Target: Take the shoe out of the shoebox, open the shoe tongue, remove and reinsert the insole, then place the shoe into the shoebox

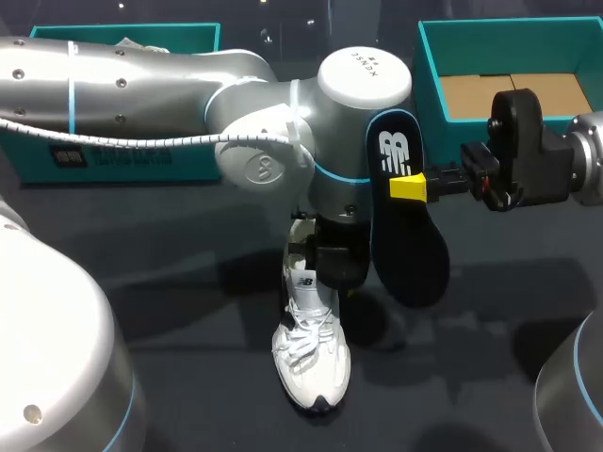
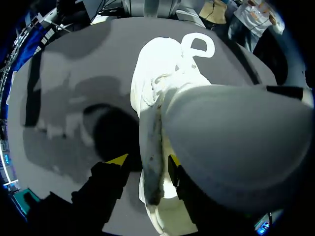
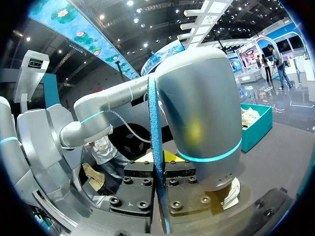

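A white sneaker point(image 1: 311, 363) stands on the dark table, toe toward the front. My left gripper point(image 1: 326, 262) is down at its ankle opening. In the left wrist view the upper of the sneaker point(image 2: 150, 162) runs between the left gripper's point(image 2: 145, 160) yellow tips; they stand apart, with a dark gap on one side, so it is open. My right gripper point(image 1: 407, 188) is shut on a dark insole point(image 1: 413, 240) that hangs above the table beside the left arm. The insole point(image 3: 156, 128) shows edge-on, blue, in the right gripper point(image 3: 158, 160).
A teal shoebox point(image 1: 452, 56) with a cardboard floor stands at the back right. Another teal box point(image 1: 113, 155) holds white paper at the back left, partly hidden by my left arm point(image 1: 273, 113). Bare table lies left and right of the sneaker.
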Action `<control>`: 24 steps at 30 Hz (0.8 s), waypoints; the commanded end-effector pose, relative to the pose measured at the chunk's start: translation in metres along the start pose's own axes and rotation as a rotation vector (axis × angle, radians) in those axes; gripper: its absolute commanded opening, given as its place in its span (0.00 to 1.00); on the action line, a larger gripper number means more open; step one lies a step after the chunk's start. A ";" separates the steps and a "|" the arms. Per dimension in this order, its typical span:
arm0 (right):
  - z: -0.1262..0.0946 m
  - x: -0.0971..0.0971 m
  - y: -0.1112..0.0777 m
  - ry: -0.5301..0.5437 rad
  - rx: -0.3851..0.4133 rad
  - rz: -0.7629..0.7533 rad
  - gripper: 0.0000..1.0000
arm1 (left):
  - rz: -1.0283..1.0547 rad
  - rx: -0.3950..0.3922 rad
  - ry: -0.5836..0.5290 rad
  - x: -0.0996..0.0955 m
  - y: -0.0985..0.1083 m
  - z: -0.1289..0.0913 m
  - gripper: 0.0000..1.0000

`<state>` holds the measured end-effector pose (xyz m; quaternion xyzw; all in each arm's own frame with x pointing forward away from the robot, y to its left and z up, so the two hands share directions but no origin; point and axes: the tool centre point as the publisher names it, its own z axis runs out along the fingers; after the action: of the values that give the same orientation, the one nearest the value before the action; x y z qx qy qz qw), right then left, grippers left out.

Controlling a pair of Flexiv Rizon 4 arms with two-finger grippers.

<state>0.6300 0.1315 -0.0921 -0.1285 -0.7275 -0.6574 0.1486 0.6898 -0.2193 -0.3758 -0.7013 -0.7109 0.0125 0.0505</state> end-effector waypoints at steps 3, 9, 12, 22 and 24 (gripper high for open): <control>0.001 0.001 0.000 -0.002 0.001 0.001 0.00 | -0.011 -0.027 -0.070 0.012 0.002 -0.022 1.00; 0.001 0.001 0.000 -0.002 0.001 0.001 0.00 | 0.009 -0.087 -0.227 0.013 0.008 -0.065 1.00; 0.001 0.001 0.000 -0.002 0.001 0.001 0.00 | 0.009 -0.087 -0.227 0.013 0.008 -0.065 1.00; 0.001 0.001 0.000 -0.002 0.001 0.001 0.00 | 0.009 -0.087 -0.227 0.013 0.008 -0.065 1.00; 0.001 0.001 0.000 -0.002 0.001 0.001 0.00 | 0.009 -0.087 -0.227 0.013 0.008 -0.065 1.00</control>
<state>0.6300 0.1315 -0.0921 -0.1285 -0.7275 -0.6574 0.1486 0.7032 -0.2126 -0.3105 -0.6999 -0.7097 0.0569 -0.0561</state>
